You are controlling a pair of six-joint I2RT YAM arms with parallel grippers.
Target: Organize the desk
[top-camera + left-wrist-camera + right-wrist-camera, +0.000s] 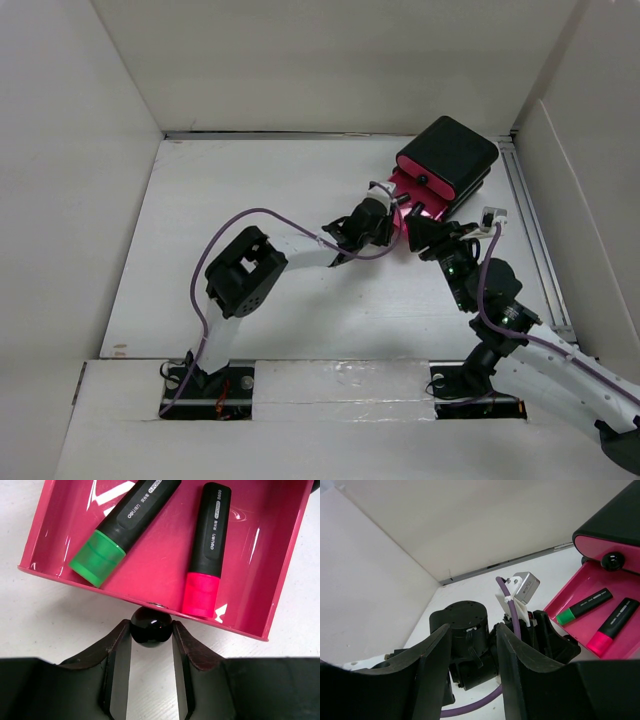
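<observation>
The white desk (240, 180) carries a black box (447, 158) with pink drawers at the back right. Its lowest drawer (165, 555) is pulled open and holds a green-capped highlighter (115, 535) and a pink-capped highlighter (207, 550). My left gripper (151, 630) is shut on the drawer's round black knob (151, 626); in the top view it (385, 222) is at the drawer's front. My right gripper (474, 630) is open and empty, held just right of the drawer (425, 238) and facing the left wrist. The drawer (600, 615) also shows in the right wrist view.
White wall panels (330, 60) stand around the desk on three sides. A metal rail (535, 240) runs along the right edge. A second drawer knob (612, 560) sits on the box above the open drawer. The left arm's purple cable (250, 215) loops over the desk.
</observation>
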